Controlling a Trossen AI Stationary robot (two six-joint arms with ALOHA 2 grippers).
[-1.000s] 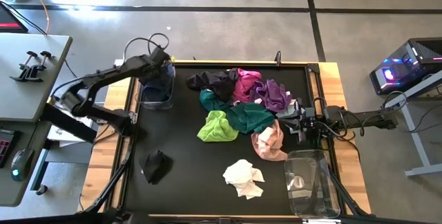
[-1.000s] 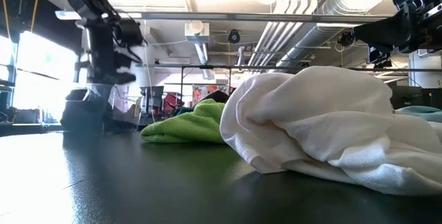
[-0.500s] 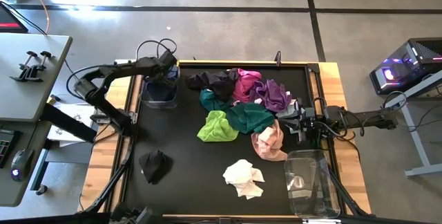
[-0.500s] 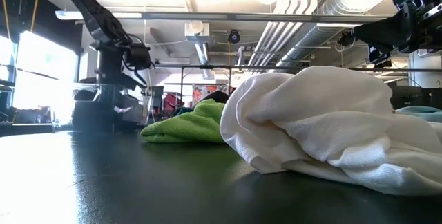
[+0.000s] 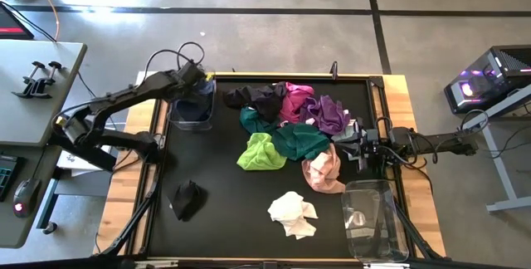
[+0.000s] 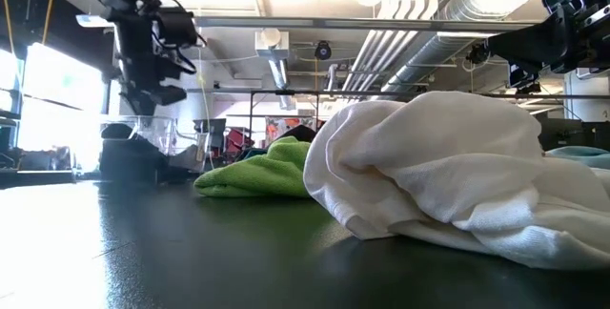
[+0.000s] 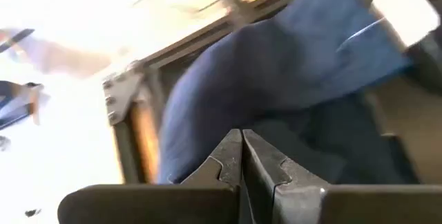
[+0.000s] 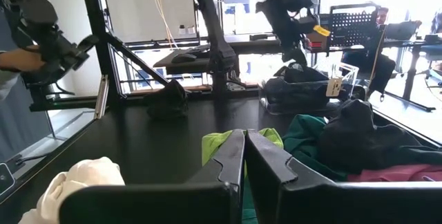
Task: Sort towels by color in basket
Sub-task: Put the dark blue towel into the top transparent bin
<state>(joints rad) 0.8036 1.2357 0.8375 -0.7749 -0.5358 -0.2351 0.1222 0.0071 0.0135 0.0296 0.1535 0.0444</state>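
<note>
A pile of towels lies mid-table: black (image 5: 257, 99), magenta (image 5: 296, 100), purple (image 5: 328, 113), teal (image 5: 286, 139), lime green (image 5: 261, 151) and pink (image 5: 323, 169). A white towel (image 5: 292, 213) and a black towel (image 5: 186, 197) lie apart toward the near edge. A navy towel (image 7: 276, 65) sits in the clear basket (image 5: 191, 110) at the far left corner. My left gripper (image 7: 242, 156) hangs shut just above that basket, touching nothing. My right gripper (image 8: 245, 148) waits shut at the table's right edge, beside the pink towel.
A second clear basket (image 5: 372, 219) stands at the near right corner. The black mat has a raised wooden frame (image 5: 158, 161) around it. Bare mat lies between the pile and the lone black towel. Desks and equipment stand beyond the table.
My left gripper dipped down into the far left basket and has risen again, now hanging above its rim. The towels on the mat have stayed where they were.
</note>
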